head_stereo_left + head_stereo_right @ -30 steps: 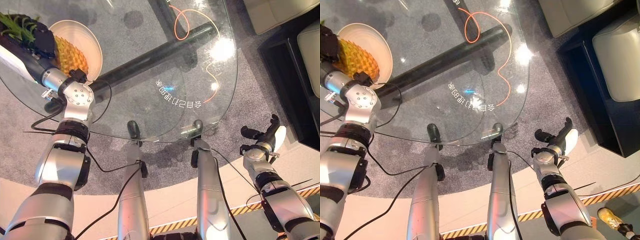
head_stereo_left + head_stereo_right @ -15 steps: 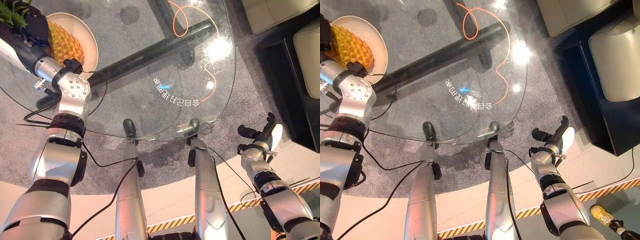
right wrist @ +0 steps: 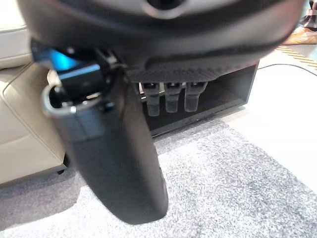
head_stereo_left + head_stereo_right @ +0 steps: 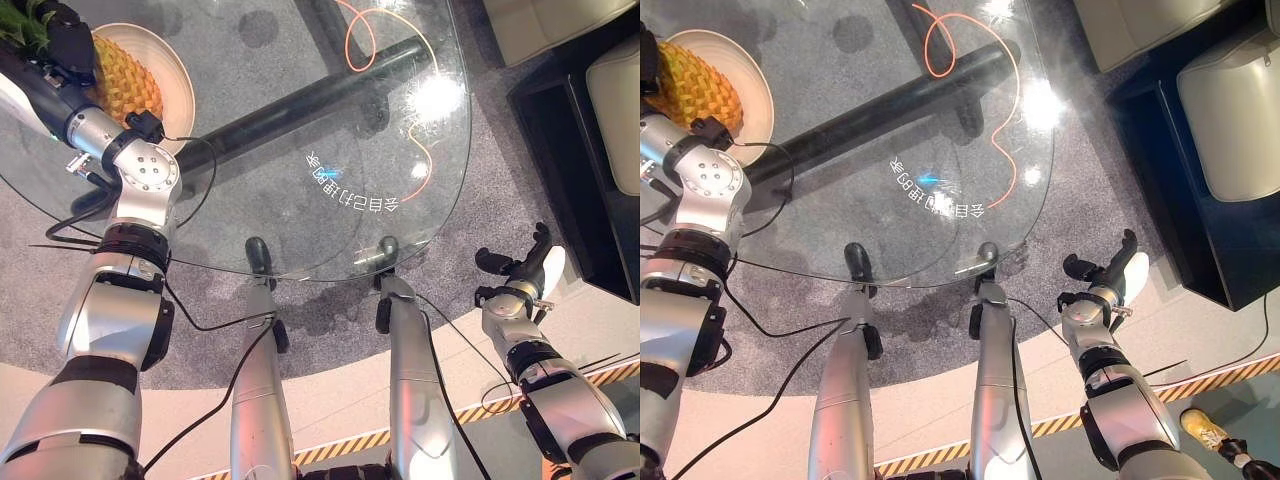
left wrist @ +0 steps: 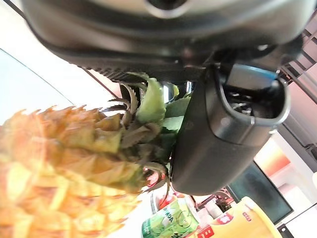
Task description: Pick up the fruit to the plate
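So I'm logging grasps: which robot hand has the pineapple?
The left robot hand, up at the plate, gripping the pineapple near its leafy crown. The right robot hand hangs empty off the table.

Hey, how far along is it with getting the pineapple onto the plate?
Nearly there. The left hand is shut on the pineapple near its leafy crown, and the fruit's body lies over the plate on the glass table. Left to do: let go. The right hand hangs idle beside the table.
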